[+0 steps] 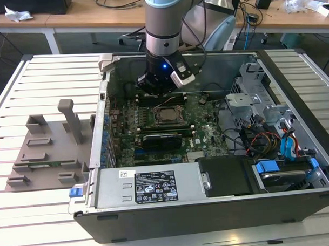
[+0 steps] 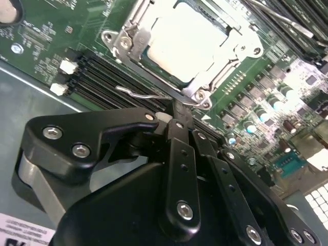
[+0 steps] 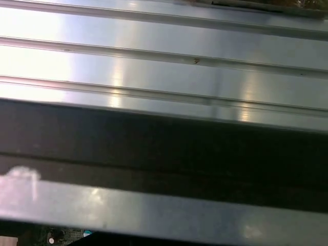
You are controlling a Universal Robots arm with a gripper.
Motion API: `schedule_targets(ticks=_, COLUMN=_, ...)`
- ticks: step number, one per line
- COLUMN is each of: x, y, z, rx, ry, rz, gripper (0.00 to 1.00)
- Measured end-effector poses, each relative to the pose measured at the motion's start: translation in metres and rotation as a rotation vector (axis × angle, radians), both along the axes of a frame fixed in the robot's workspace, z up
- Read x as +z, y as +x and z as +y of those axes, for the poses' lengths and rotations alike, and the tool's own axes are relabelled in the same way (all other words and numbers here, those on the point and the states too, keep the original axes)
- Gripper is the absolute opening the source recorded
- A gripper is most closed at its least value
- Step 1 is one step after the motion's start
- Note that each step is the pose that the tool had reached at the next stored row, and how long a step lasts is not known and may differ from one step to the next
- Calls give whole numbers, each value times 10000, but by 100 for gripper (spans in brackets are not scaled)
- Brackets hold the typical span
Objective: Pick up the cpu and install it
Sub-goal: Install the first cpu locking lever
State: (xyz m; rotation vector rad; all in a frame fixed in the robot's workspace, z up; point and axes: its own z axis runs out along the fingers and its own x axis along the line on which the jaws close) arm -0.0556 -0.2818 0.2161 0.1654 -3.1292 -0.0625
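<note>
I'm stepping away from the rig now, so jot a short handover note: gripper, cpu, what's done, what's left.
Gripper: fingers closed together, nothing visibly held, low inside the open computer case, just beside the socket.
CPU: lying in the motherboard socket, metal frame around it.
Done: chip appears seated.
Left: I cannot tell whether the wire latch lever is locked; check it and confirm the chip sits flat.
</note>
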Motion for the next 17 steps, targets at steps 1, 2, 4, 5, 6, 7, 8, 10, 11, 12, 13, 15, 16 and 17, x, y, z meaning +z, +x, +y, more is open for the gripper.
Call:
schedule_targets(ticks=1, x=-3, y=14, z=0, rx=2, ry=0, rz=1, gripper=11)
schedule_targets(ticks=2, x=-5, y=31, z=0, rx=7, ry=0, rz=3, gripper=11)
schedule_targets(ticks=4, x=-10, y=57, z=0, rx=13, ry=1, rz=3, gripper=11)
schedule_targets(ticks=5, x=-12, y=71, z=0, rx=16, ry=1, rz=5, gripper=11)
schedule_targets(ticks=6, x=-15, y=87, z=0, rx=17, ry=0, rz=7, gripper=11)
schedule_targets(ticks=7, x=-16, y=98, z=0, rx=20, ry=0, rz=7, gripper=11)
schedule_targets(ticks=8, x=-18, y=114, z=0, rx=22, ry=-2, rz=8, gripper=11)
schedule_targets(ticks=10, x=-22, y=141, z=0, rx=28, ry=1, rz=8, gripper=11)
schedule_targets(ticks=11, x=-25, y=157, z=0, rx=30, ry=0, rz=9, gripper=11)
schedule_targets(ticks=12, x=-26, y=165, z=0, rx=32, ry=0, rz=10, gripper=11)
schedule_targets(ticks=13, x=-29, y=175, z=0, rx=33, ry=-1, rz=10, gripper=11)
schedule_targets(ticks=15, x=-36, y=200, z=0, rx=33, ry=-1, rz=13, gripper=11)
schedule_targets(ticks=16, x=-41, y=213, z=0, rx=35, ry=0, rz=15, gripper=11)
schedule_targets(ticks=17, x=-45, y=224, z=0, rx=35, ry=-1, rz=15, gripper=11)
